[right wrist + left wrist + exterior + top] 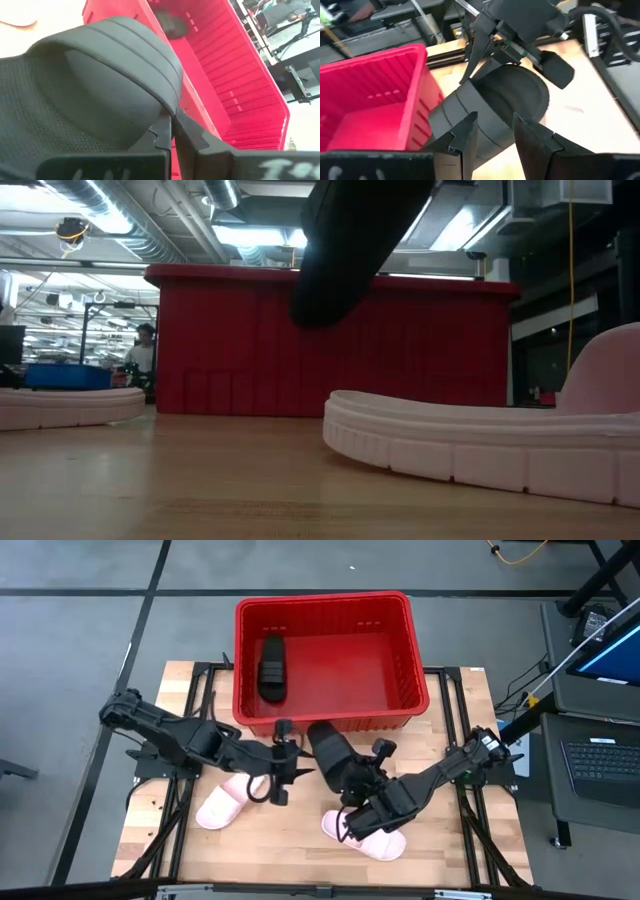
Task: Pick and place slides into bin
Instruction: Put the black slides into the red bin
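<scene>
- Right pincer: clenched on the edge of a black open-toe slide sandal with one wide ribbed strap, held off the table just in front of the bin's near wall
- Left pincer: fingers parted, astride the same black sandal from the other side; they do not look pressed against it
- Large rectangular red plastic bin with slatted walls: stands at the far edge of the wooden slatted table; a second black slide sandal already lies inside at its left end
- Two pale pink slide sandals: one lies on the table under the left arm, the other under the right arm; both not yet binned
- Risk: the right grip is narrow and at the sandal's edge, so the sandal could pivot or slip
- Risk: a low carry could catch the sandal on the bin's rim
- Risk: the arms are close together and could collide
</scene>
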